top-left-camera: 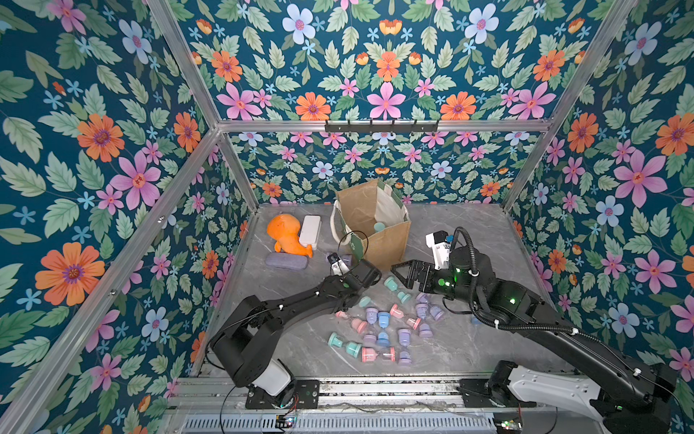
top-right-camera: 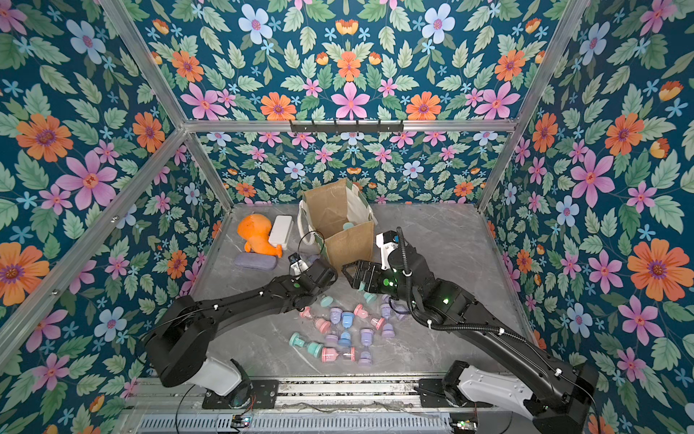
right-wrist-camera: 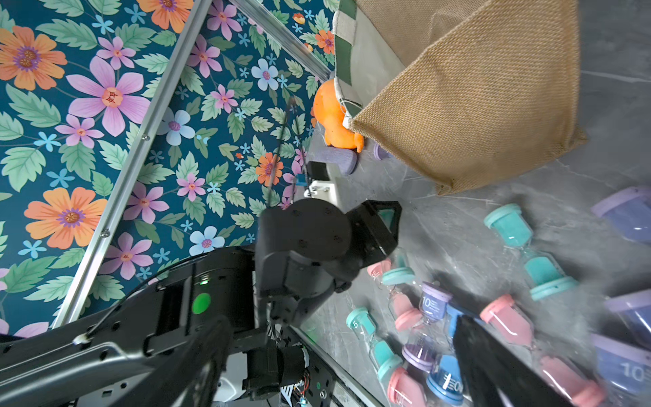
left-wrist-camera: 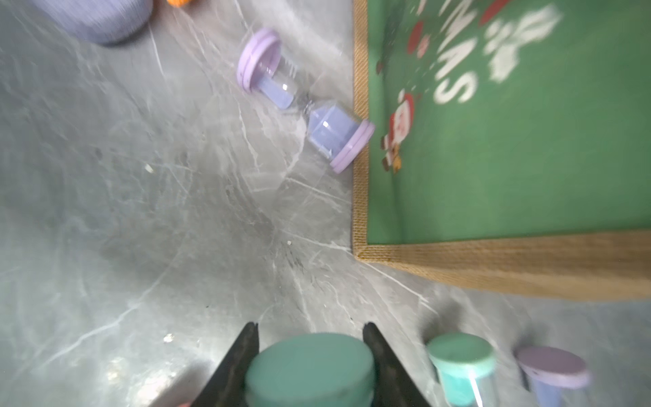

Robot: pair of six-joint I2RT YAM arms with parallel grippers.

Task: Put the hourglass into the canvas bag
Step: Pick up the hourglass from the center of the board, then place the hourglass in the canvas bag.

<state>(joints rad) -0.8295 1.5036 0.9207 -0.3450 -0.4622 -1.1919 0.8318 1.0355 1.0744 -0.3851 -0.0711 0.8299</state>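
Note:
The canvas bag stands open at the back middle of the table, with a teal hourglass inside it. Its green printed side panel fills part of the left wrist view. My left gripper is shut on a teal hourglass, just in front of the bag's near left corner. My right gripper hangs open and empty to the right of it, above the pile of hourglasses. A purple hourglass lies against the bag's base.
An orange plush toy, a white box and a grey-purple case lie left of the bag. Floral walls with metal posts enclose the table on three sides. A hook rail hangs on the back wall.

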